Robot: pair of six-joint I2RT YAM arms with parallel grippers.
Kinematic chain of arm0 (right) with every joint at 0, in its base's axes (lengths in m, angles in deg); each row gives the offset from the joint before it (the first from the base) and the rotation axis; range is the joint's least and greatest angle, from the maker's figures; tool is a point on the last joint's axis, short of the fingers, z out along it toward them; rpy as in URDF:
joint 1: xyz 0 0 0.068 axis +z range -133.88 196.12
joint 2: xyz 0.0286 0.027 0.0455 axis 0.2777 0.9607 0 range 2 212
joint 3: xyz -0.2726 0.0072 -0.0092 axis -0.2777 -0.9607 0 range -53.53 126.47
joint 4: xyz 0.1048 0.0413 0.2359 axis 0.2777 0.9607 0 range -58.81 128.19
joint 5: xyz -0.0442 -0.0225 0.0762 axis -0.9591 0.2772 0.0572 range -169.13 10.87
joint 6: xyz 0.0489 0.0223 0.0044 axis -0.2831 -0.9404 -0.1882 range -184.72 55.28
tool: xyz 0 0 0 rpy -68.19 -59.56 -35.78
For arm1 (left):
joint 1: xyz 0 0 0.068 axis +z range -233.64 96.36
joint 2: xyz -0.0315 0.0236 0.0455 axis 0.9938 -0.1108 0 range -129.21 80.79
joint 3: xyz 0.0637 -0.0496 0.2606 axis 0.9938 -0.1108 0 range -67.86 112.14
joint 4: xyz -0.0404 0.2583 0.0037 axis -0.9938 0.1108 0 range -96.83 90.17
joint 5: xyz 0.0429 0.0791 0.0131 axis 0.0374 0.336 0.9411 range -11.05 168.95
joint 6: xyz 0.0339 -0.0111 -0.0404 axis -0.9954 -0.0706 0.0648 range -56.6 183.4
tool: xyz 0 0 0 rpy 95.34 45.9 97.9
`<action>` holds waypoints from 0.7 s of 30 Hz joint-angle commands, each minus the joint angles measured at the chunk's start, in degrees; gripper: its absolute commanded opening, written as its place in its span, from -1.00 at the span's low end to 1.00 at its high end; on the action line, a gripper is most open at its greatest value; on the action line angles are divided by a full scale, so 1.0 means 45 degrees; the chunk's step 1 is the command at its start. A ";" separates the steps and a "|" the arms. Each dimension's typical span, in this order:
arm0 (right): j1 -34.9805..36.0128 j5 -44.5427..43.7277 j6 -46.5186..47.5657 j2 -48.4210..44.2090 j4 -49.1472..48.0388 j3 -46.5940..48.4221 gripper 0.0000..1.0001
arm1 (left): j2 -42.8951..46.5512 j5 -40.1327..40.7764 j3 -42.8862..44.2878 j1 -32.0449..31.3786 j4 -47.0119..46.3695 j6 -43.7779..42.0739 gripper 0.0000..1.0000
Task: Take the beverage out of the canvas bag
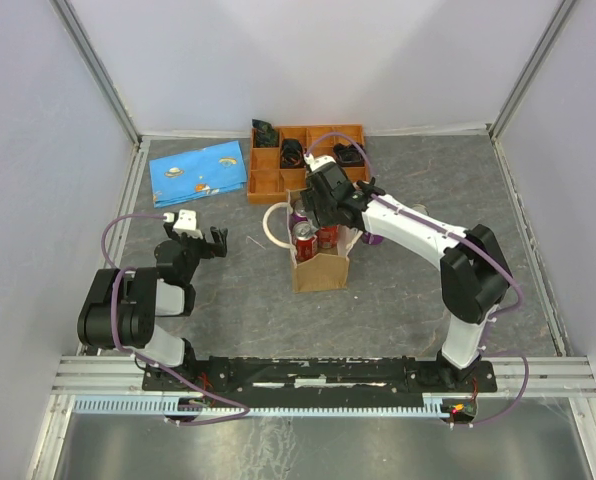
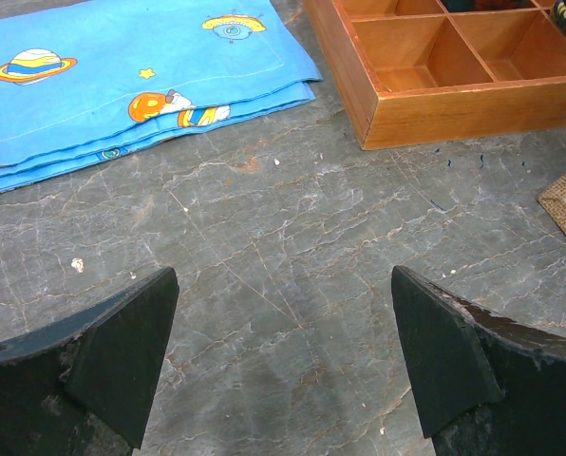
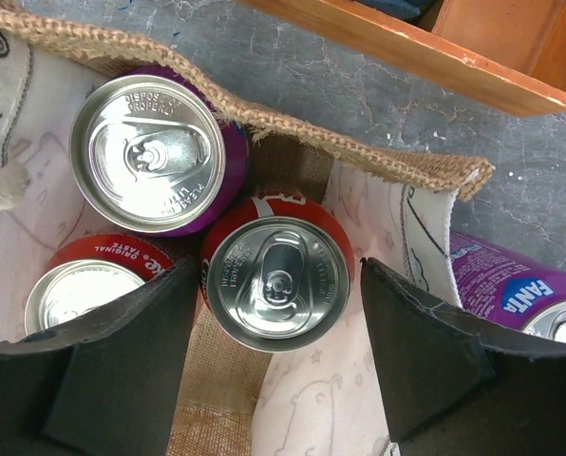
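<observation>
Canvas bag point(image 3: 359, 152) with three cans point(image 3: 150, 152); right fingers point(image 3: 122, 370) apart astride a red can point(image 3: 278, 285), left fingers point(image 2: 112, 361) apart.

The canvas bag point(image 3: 359, 152) is tan-brown coarse weave, its lining cream with faint grey line drawings. Inside, one purple can point(image 3: 148, 152) and two red cans point(image 3: 277, 281), all silver-topped. A purple Fanta can point(image 3: 520, 285) bears a blue logo. Tray point(image 2: 454, 104) orange wood; cloth point(image 2: 122, 76) bright blue with planets; desk point(image 2: 283, 266) grey, pale-veined

Three cans point(image 3: 277, 282) tight inside canvas bag point(image 3: 378, 157)
</observation>
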 commanded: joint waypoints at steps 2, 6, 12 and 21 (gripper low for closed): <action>-0.0131 0.0150 -0.0246 0.0485 -0.0038 -0.0079 0.54 | 0.0055 -0.0164 -0.0038 0.0051 -0.0725 -0.0618 0.99; -0.0132 0.0266 -0.0336 0.0825 0.0009 -0.0061 0.54 | 0.0055 -0.0157 -0.0038 0.0054 -0.0711 -0.0618 0.99; -0.0118 0.0297 -0.0424 0.1023 0.0022 -0.0187 0.52 | 0.0051 -0.0166 -0.0038 0.0048 -0.0719 -0.0619 0.99; -0.0129 0.0101 -0.0366 0.0990 0.0292 -0.0264 -0.26 | 0.0049 -0.0164 -0.0038 0.0053 -0.0725 -0.0618 0.99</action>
